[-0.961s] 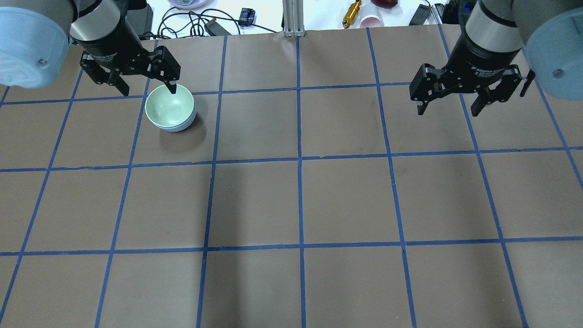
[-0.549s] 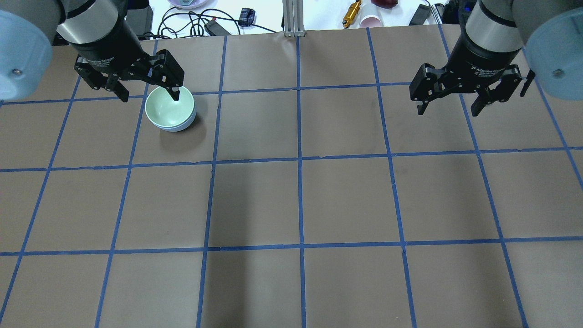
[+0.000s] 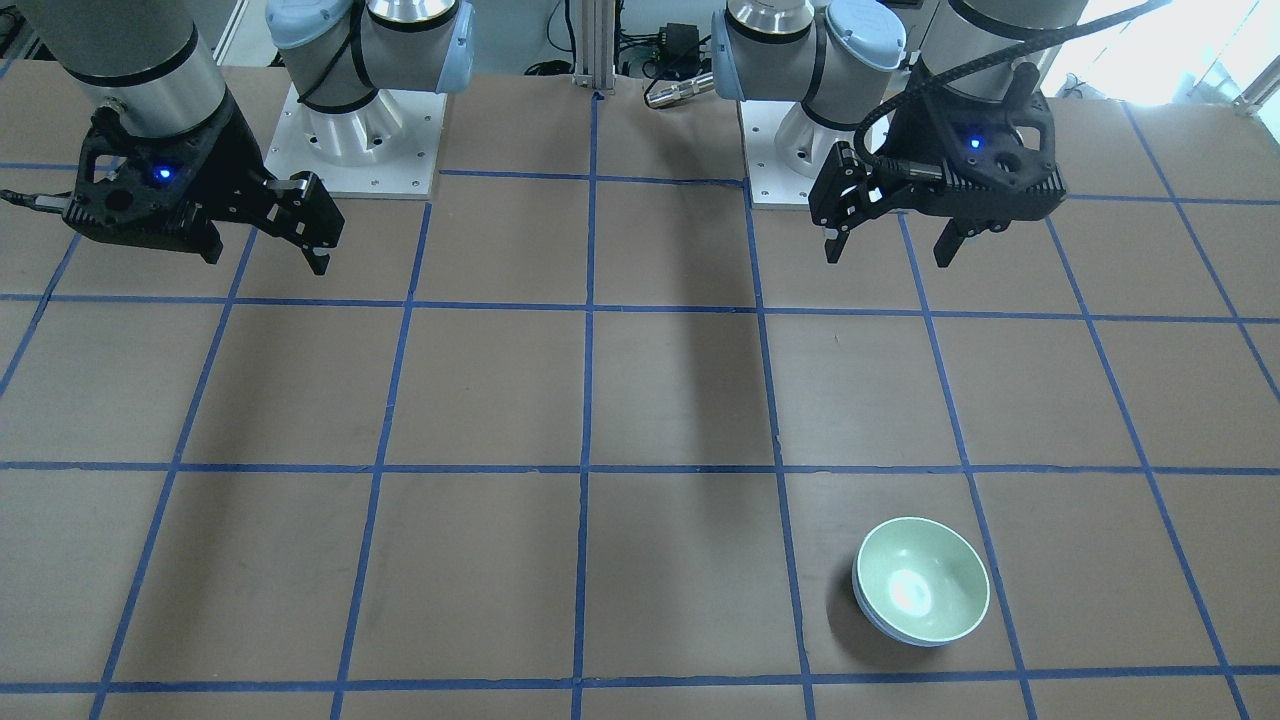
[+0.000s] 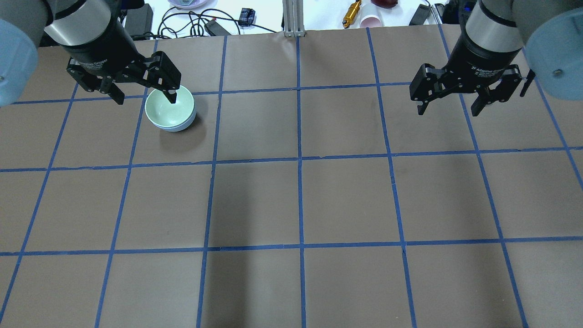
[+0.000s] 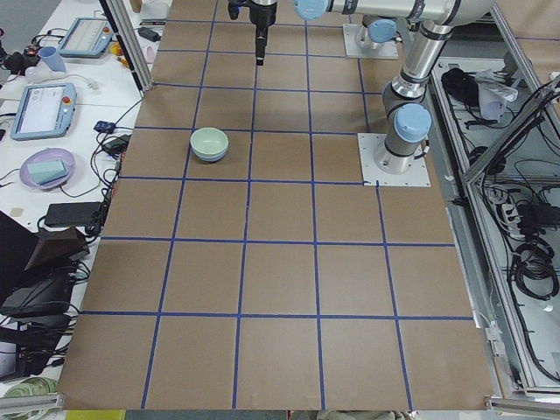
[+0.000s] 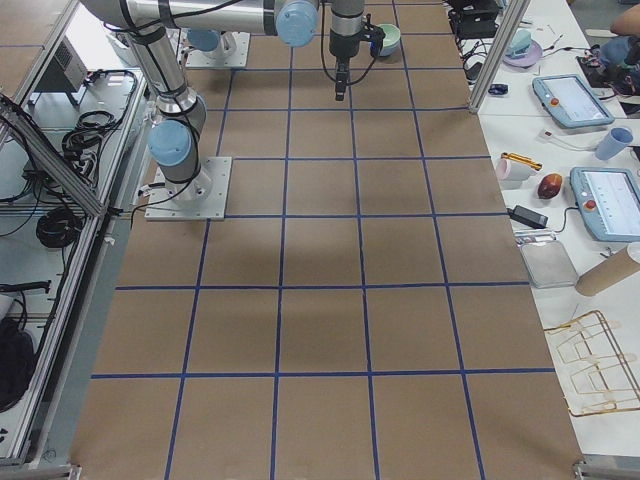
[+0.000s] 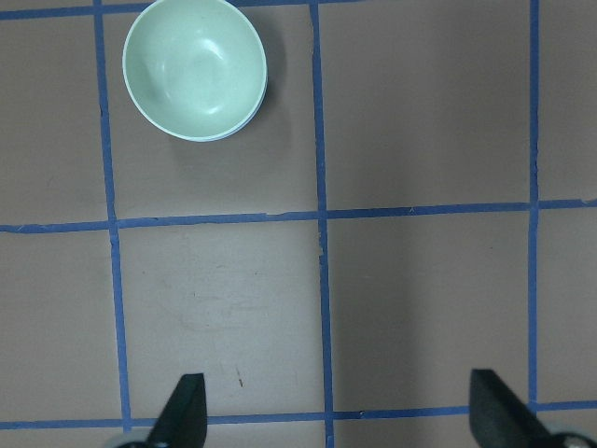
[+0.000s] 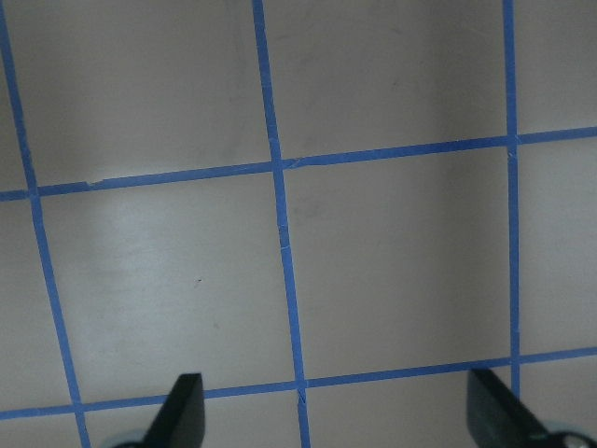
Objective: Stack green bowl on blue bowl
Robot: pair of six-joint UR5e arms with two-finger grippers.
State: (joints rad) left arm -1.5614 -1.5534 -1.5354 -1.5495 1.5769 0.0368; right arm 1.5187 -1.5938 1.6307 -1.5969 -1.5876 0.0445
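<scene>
At about ten o'clock on the tabletop (image 4: 346, 200) in the overhead view, the green bowl (image 4: 169, 105) sits nested inside the blue bowl (image 4: 176, 128). Only a thin periwinkle crescent of the blue bowl shows beneath the green rim, from roughly four to seven o'clock. Both rims look level and close to concentric, so the stacking itself appears done.

The left arm (image 4: 91, 32) is clearly the nearer one. The left jaws are spread wide and hold nothing. In the overhead view one fingertip (image 4: 172, 98) overlaps the green bowl's twelve o'clock edge, but that seems to come from height rather than contact. In the front-facing view the left jaws hang well apart from the stack, which lies toward six o'clock from them. In the left wrist view the green bowl lies at eleven o'clock, well apart from the gap between the two fingertips.

Being round, the bowls have no long axis to line up with. Any coming move probably turns only on staying clear of that eleven o'clock direction.

The right arm (image 4: 487, 36) hangs at two o'clock, well apart from the bowls. The right jaws are likewise wide open and empty over bare tabletop.
</scene>
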